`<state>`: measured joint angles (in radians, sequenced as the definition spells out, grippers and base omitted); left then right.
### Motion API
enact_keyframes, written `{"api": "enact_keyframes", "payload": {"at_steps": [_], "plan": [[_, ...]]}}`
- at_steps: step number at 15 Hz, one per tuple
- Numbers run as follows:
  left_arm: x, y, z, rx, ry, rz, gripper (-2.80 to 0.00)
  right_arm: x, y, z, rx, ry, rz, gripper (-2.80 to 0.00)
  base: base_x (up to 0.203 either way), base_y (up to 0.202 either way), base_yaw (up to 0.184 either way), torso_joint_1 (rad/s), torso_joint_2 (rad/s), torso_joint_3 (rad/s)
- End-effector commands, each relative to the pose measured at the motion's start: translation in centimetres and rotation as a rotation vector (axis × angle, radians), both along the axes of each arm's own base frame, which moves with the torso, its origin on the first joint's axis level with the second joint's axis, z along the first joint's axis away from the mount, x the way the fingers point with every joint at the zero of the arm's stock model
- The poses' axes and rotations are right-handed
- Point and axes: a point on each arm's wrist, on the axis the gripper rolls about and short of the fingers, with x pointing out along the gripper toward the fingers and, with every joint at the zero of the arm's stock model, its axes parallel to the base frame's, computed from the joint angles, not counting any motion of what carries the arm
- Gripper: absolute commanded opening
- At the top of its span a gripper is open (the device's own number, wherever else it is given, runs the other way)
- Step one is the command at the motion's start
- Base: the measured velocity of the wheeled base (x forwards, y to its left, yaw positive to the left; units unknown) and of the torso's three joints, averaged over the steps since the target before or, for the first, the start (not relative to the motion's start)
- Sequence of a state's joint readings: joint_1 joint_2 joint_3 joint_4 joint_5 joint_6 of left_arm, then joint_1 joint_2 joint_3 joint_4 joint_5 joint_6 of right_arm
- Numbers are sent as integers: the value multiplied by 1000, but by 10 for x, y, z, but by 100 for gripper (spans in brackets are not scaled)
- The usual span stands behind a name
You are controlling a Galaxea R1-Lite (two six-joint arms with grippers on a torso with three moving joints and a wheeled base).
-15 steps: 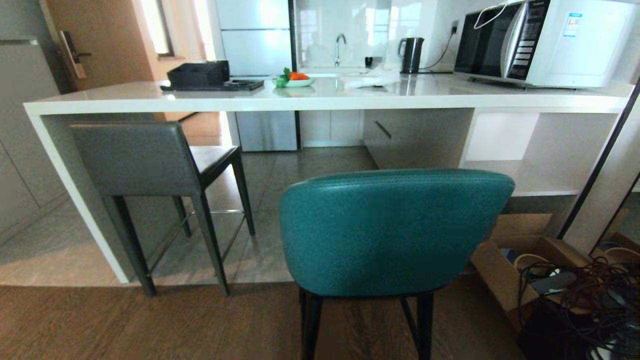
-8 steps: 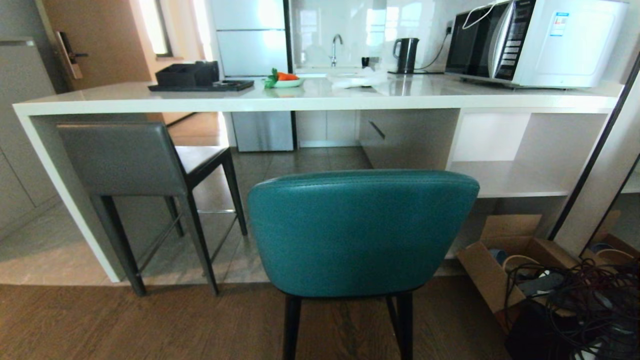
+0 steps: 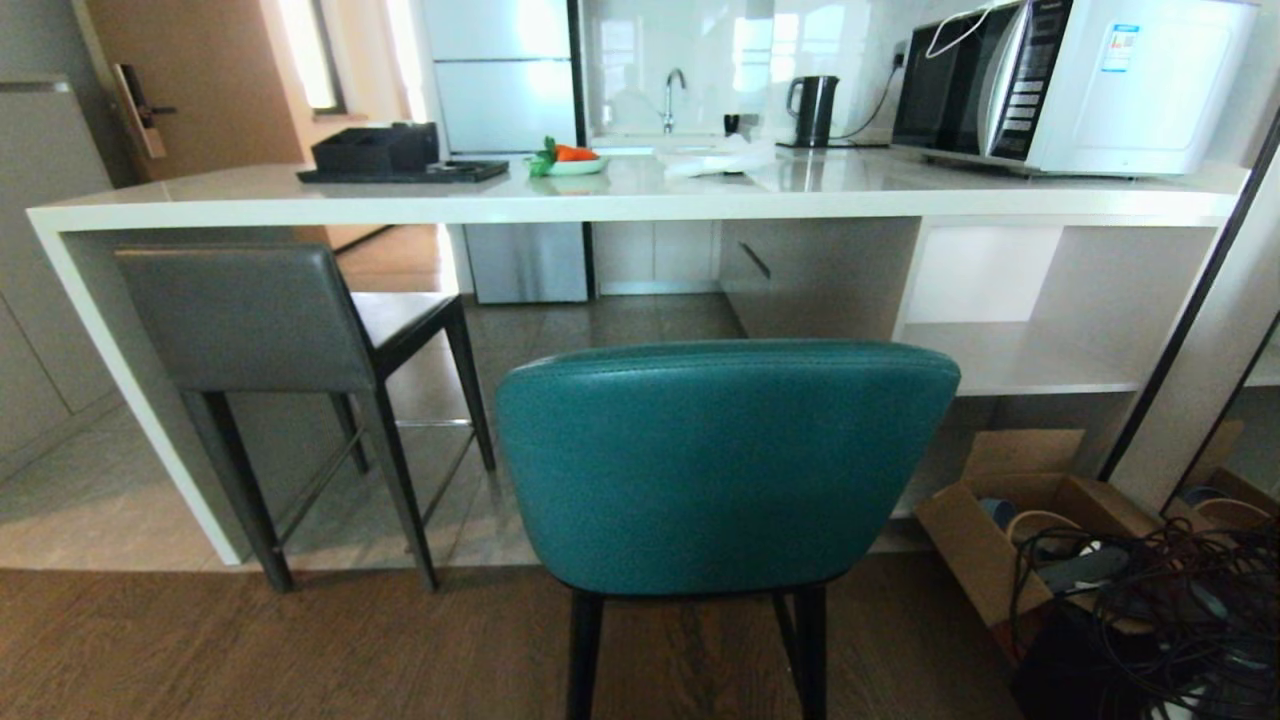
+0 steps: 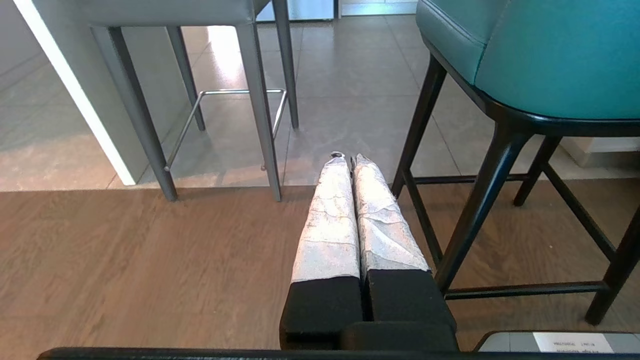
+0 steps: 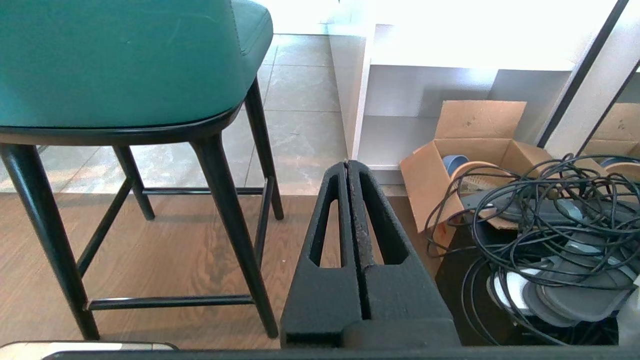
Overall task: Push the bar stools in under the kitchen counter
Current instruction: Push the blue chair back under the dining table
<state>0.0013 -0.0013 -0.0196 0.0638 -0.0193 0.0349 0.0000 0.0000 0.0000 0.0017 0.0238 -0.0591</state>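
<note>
Two stools faced the counter [image 3: 640, 205]: teal stool [image 3: 725, 465] at 6 o'clock, standing clear; grey stool [image 3: 250, 320] at 9 o'clock, partly under. Left gripper [image 4: 348, 162] and right gripper [image 5: 347, 167] hung low, fingers together. An off-centre push might swing teal into the box [image 3: 1000, 530] at 4 o'clock.

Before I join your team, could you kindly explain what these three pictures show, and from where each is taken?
The wide picture is from the camera on the robot's head. It faces the kitchen counter, with a grey stool partly under it and a teal stool nearer the robot. On the counter stand a microwave, a black tray and a plate of vegetables. The other two are wrist cameras looking down low: the left gripper, wrapped in silver, and the black right gripper. Both are shut and hold nothing. A cardboard box and cables lie at right.
</note>
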Motion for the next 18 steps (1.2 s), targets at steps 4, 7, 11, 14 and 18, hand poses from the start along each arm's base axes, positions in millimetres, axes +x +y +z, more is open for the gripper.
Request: {"api": "enact_keyframes", "payload": {"at_steps": [4,7,11,14,18], "plan": [[0,0,0,-1,0,7,-280,0,-1,-1,59,1,-24,-280,0,0,0,0,0,0],[1,0,1,-2,-23,5,-280,0,-1,-1,58,-1,-24,-280,0,0,0,0,0,0],[1,0,1,35,-19,8,-280,0,-1,-1,59,-2,-24,-280,0,0,0,0,0,0],[-2,1,13,35,-19,29,-280,-2,0,12,23,-28,-15,-280,0,0,0,0,0,0],[27,1,72,-12,23,16,-280,11,0,47,45,36,4,-280,0,0,0,0,0,0]]}}
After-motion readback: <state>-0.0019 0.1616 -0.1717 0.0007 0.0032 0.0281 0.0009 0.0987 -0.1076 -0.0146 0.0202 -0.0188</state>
